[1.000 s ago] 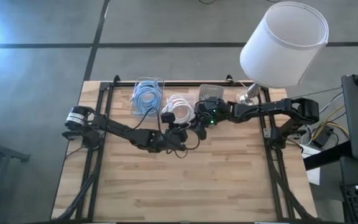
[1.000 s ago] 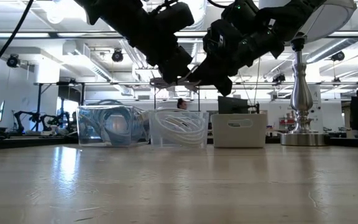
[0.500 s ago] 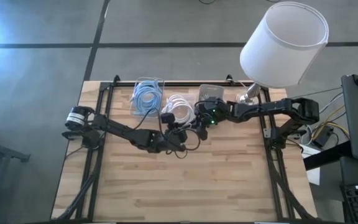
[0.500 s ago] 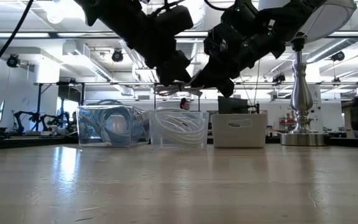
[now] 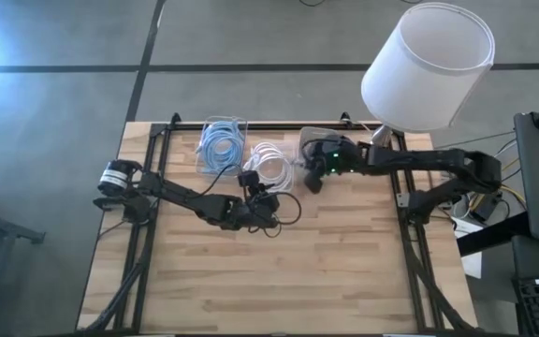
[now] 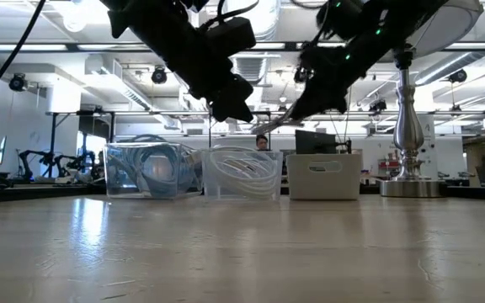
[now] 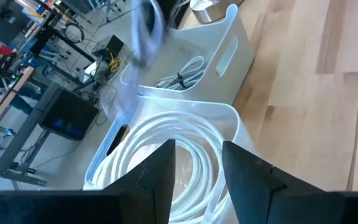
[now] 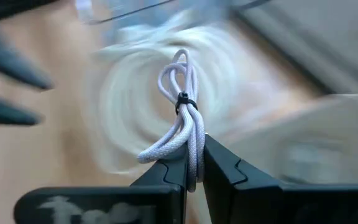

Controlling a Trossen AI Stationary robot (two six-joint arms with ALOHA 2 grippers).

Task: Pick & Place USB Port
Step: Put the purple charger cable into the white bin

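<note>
Your right gripper [image 8: 192,168] is clamped on a bundled white USB cable [image 8: 182,134], tied at its middle with a small black band, and carries it in the air at the far side of the table, above the gap between the middle bin and the right-hand one. In the high view the right gripper [image 5: 313,172] sits at the near-left corner of the white handled bin [image 5: 318,139]. That bin already holds a similar tied cable, so I judge it to be the drop target.

Your left gripper [image 7: 197,174] hangs over the wooden table [image 5: 279,271] just near of the clear bin of coiled white cable [image 5: 268,157], fingers apart with nothing between them. The clear bin of blue cable [image 5: 221,142] stands further left.

To do this step well:
- Carry the bundle further right and far until the dangling loops hang fully inside the handled bin's walls before you lower.
- Keep the grip closed until the tail is below the rim; the loose end swings and may catch the wall.
- Mind the lamp [image 5: 426,67] base just right of the bin.
- Leave the left arm where it is, clear of the right arm's path.
</note>
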